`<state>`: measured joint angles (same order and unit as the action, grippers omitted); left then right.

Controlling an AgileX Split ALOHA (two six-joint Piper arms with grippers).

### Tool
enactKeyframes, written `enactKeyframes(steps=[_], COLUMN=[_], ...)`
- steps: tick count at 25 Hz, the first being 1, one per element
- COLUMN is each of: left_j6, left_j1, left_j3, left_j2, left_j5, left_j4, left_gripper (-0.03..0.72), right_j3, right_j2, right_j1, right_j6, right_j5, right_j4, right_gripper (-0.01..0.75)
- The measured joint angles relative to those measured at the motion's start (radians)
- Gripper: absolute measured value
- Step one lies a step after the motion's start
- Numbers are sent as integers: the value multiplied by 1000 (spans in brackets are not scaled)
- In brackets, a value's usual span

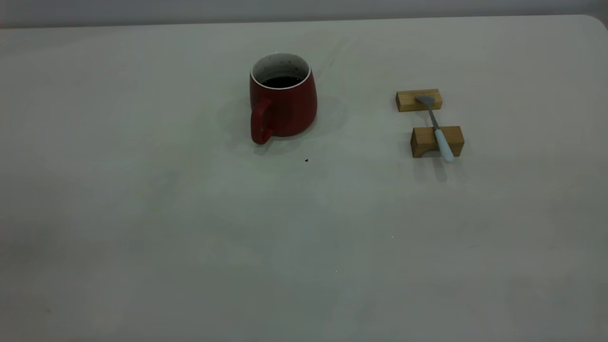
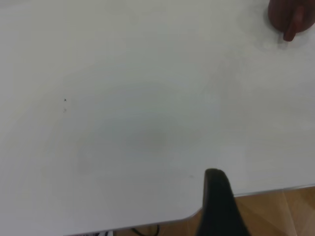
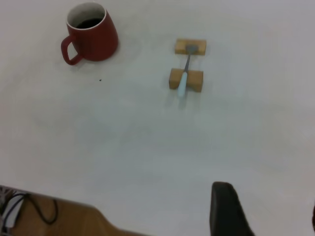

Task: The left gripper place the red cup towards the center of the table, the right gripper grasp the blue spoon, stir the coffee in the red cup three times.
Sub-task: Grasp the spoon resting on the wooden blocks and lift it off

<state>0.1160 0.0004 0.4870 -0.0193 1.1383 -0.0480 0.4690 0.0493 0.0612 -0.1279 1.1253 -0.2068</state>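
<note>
Red and upright, the cup point(image 1: 283, 102) stands on the table point(image 1: 142, 213) a little left of its middle in the exterior view, toward the far edge, with its loop handle point(image 1: 261, 122) turned toward the camera and slightly left. Coffee point(image 1: 281, 81) lies dark and low inside, well below the white speckled wall. A tiny dark speck point(image 1: 306, 160) sits on the tabletop just in front of the cup.

Well to the right of the cup, the spoon point(image 1: 436, 127) lies bridged across two wooden blocks point(image 1: 437, 141): its grey bowl rests on the far block, its pale blue handle crosses the near block and sticks out past it toward the camera. Cup and spoon are well apart, nothing touching either.

Neither gripper shows in the exterior view. In the left wrist view, one black finger of the left gripper point(image 2: 219, 206) hangs over the table's near edge, with the cup far off at the picture's corner point(image 2: 290, 17); nothing lies near that finger, and its jaws stand open. In the right wrist view, a black finger of the right gripper point(image 3: 226, 209) hovers over bare tabletop, the spoon point(image 3: 184, 73) and the cup point(image 3: 91, 34) both far from it. Its jaws stand open, though how far cannot be told.
</note>
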Motion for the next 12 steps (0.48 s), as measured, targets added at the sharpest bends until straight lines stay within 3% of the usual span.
enactKeyframes(steps=[7,12], left_j6=[-2,-2], left_j1=[0,0], left_j3=[0,0], left_j2=[0,0], left_j5=[0,0], left_j4=[0,0], left_gripper=[551,551], right_j3=[14,50], right_j2=[379,710], right_j1=[0,0], right_j6=[16,-147], right_j5=[-83,-317], right_j4=[-3,-111], right_gripper=[483,539])
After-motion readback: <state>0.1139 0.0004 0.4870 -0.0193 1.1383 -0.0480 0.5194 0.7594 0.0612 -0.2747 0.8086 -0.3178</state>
